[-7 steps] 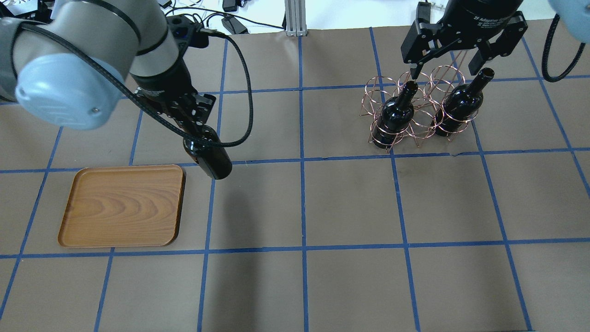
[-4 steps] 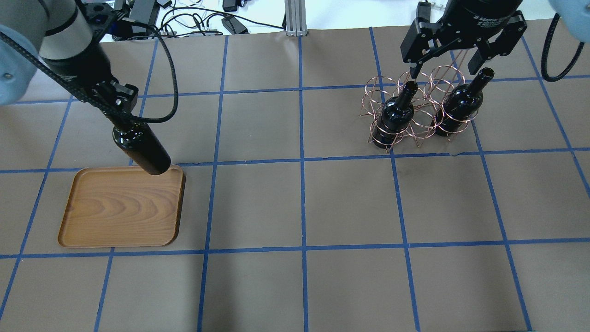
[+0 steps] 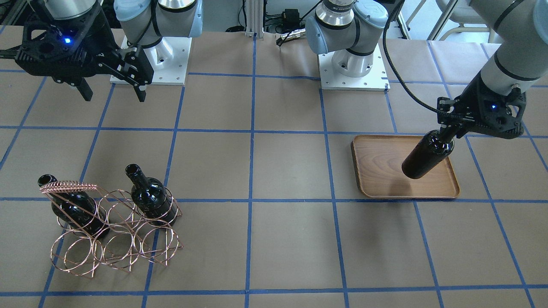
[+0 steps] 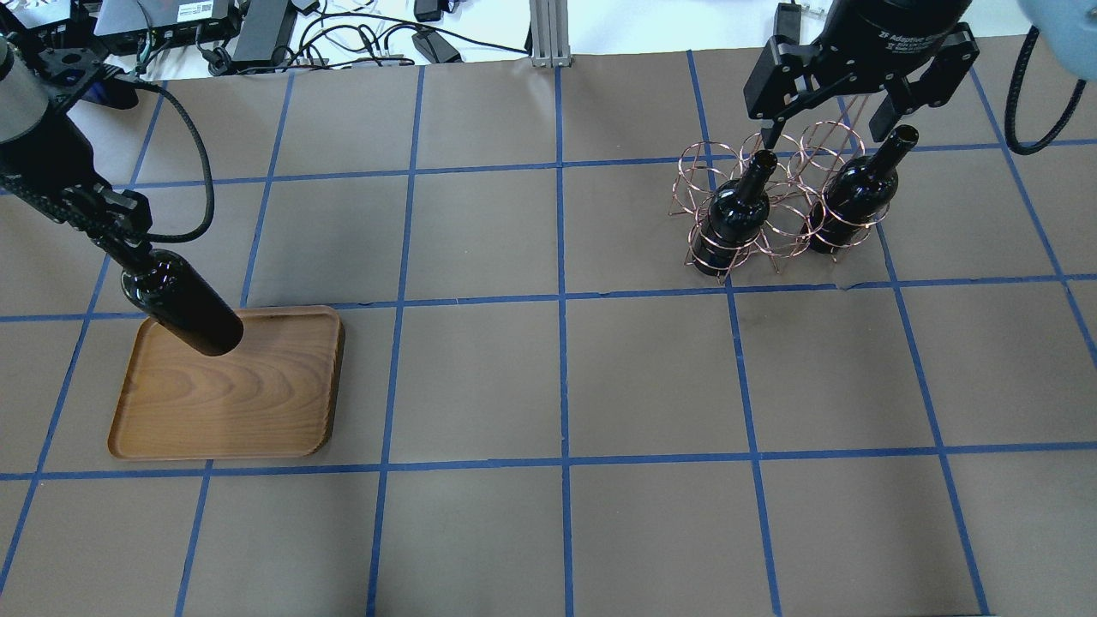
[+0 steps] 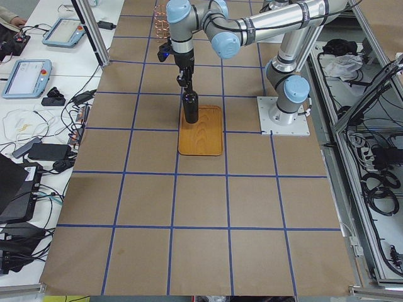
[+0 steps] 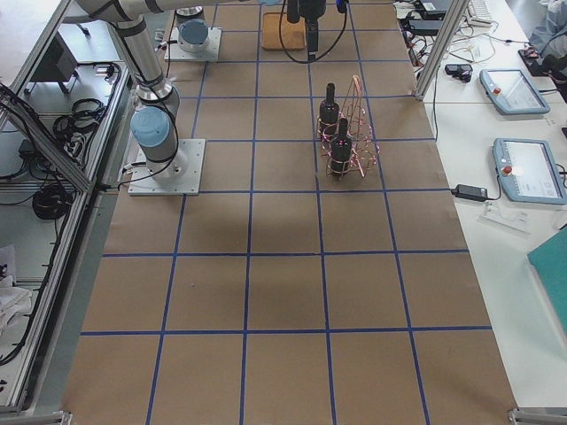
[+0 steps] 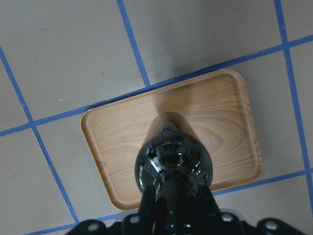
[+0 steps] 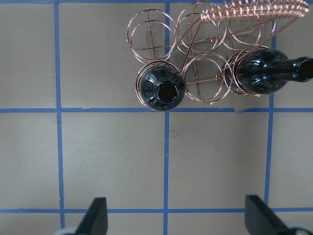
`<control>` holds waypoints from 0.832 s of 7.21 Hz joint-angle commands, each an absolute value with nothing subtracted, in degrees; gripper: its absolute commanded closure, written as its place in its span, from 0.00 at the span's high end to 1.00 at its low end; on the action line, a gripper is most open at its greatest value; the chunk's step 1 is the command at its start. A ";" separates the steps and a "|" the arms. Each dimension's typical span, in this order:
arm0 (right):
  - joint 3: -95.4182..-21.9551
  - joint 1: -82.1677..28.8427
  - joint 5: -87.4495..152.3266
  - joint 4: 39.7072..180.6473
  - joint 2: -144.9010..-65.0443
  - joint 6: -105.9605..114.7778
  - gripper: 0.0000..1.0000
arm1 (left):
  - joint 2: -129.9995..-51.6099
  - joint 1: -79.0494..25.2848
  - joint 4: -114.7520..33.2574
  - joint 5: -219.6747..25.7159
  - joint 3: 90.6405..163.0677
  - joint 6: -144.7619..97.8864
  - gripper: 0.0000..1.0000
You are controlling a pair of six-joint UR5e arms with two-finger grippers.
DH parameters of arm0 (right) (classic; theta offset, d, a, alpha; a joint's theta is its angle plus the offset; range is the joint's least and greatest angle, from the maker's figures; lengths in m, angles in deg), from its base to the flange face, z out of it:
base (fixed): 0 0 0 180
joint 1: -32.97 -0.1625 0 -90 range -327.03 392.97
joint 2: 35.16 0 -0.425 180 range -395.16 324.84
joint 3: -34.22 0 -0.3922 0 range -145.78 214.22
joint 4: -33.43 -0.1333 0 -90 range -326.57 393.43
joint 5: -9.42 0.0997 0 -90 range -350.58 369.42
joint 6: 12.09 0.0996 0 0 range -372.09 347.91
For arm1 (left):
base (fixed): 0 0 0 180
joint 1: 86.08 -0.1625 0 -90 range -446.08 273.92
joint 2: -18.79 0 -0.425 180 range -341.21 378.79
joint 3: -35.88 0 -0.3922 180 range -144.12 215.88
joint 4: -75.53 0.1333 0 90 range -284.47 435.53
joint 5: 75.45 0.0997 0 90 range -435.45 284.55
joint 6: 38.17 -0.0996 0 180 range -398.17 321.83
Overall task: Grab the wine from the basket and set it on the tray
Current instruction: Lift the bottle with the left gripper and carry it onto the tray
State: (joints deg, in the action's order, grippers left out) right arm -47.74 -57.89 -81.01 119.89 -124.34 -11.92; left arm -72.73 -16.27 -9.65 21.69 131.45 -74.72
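Note:
My left gripper (image 4: 120,236) is shut on the neck of a near-black wine bottle (image 4: 184,313) and holds it just above the back part of the brown wooden tray (image 4: 257,403). The left wrist view looks down the bottle (image 7: 173,161) onto the tray (image 7: 117,142). The copper wire basket (image 4: 698,167) stands at the far right with two more bottles, one (image 4: 737,214) beside the other (image 4: 853,201). My right gripper (image 4: 827,128) is open and empty, high above the basket (image 8: 151,32).
The table is brown paper with a blue tape grid. Both arm bases (image 3: 353,64) stand at the robot's edge. Cables and boxes (image 4: 257,26) lie beyond the table's far edge.
My left arm has carried the bottle leftward, from beside the tray's right back corner to over the tray. The right gripper and the basket have not moved.

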 commanded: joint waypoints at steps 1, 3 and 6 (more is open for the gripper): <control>-47.78 -57.91 -80.76 119.83 -124.37 -11.92 1.00 | -72.71 -17.43 -7.45 21.67 134.74 -75.61 0.00; -47.87 -58.08 -80.67 119.83 -124.37 -11.92 1.00 | -72.01 -17.52 -7.17 21.76 136.60 -75.70 0.00; -47.87 -58.17 -80.50 119.83 -124.37 -11.83 1.00 | -70.16 -17.52 -5.94 21.59 140.47 -75.70 0.00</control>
State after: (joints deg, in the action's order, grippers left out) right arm -47.87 -58.10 -80.65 119.83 -124.37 -11.90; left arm -70.68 -17.52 -6.36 21.56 139.61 -75.68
